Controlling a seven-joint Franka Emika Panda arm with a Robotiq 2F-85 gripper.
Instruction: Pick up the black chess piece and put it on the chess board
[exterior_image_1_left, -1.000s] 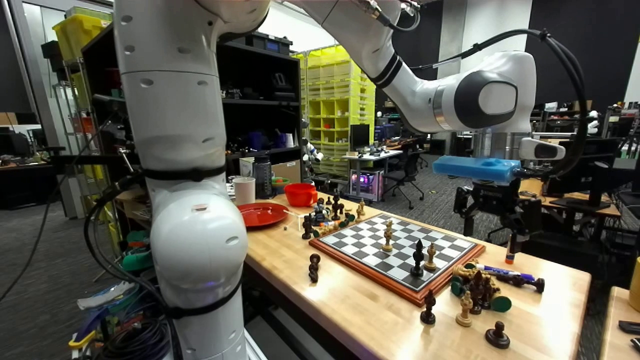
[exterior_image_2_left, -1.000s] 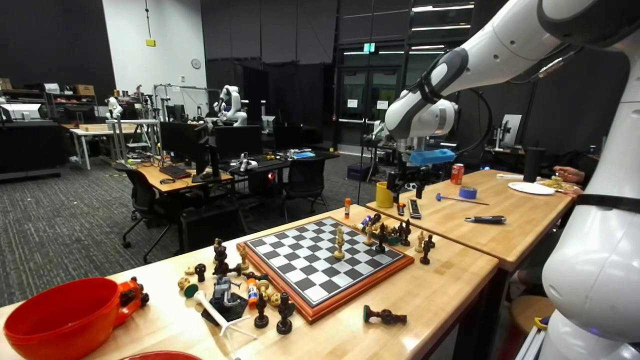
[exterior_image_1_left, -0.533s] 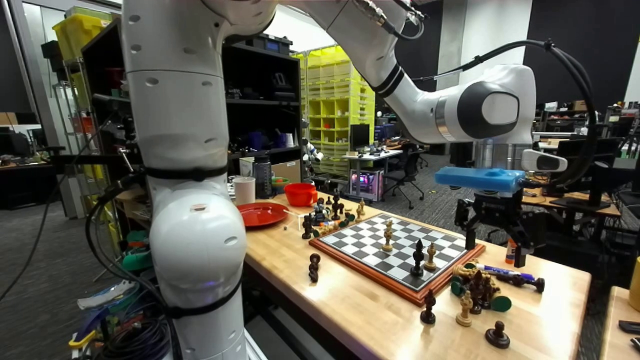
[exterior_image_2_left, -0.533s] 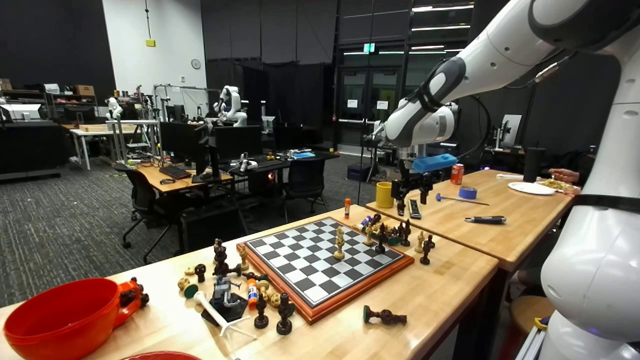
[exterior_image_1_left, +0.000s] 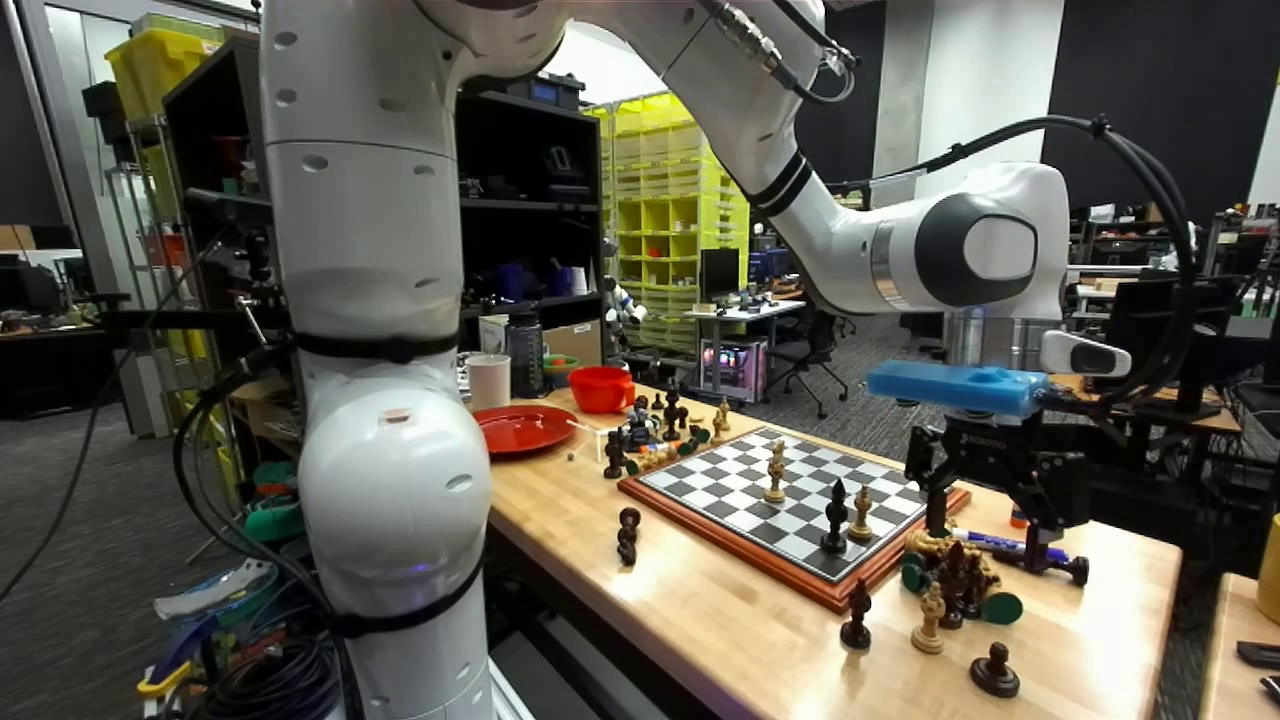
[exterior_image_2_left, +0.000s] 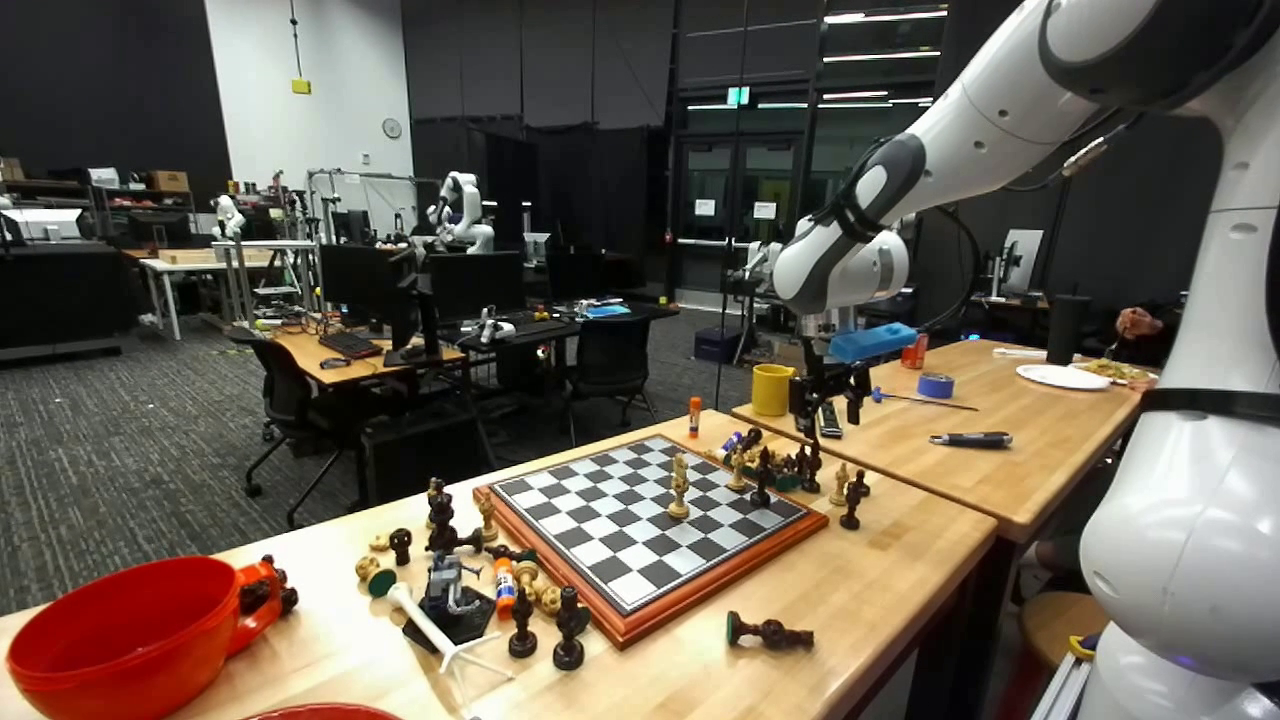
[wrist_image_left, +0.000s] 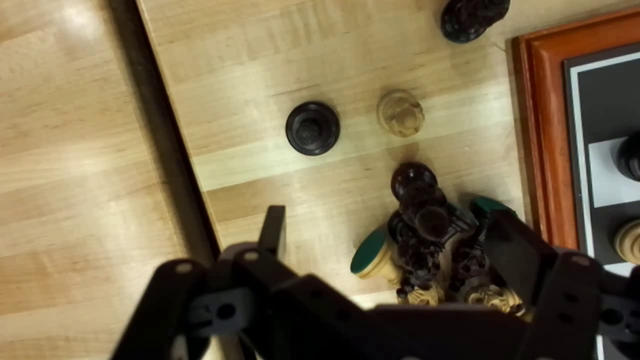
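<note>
The chess board (exterior_image_1_left: 740, 546) lies on the table, also visible in an exterior view (exterior_image_2_left: 590, 520); its reddish rim (wrist_image_left: 545, 125) shows at the right of the wrist view. Several black chess pieces are in view; which one is meant cannot be told. One stands on the board (exterior_image_1_left: 836, 518), one lies alone (exterior_image_1_left: 627, 537), and a pawn stands near the table end (wrist_image_left: 312, 128). My gripper (exterior_image_1_left: 987, 540) is open above a pile beside the board. In the wrist view a dark upright piece (wrist_image_left: 420, 195) and tumbled pieces show between the wide-apart fingers (wrist_image_left: 390, 232). Nothing is held.
Light pieces stand on the board (exterior_image_1_left: 775, 472) and beside the pile (exterior_image_1_left: 929, 618). A blue marker (exterior_image_1_left: 1010, 546) and a fallen dark piece lie near the gripper. More pieces, a red bowl (exterior_image_2_left: 130, 640) and a small stand (exterior_image_2_left: 430, 620) are at the far end.
My gripper has come down steadily towards the pile beside the board, staying open. The board and chess pieces have not moved.
</note>
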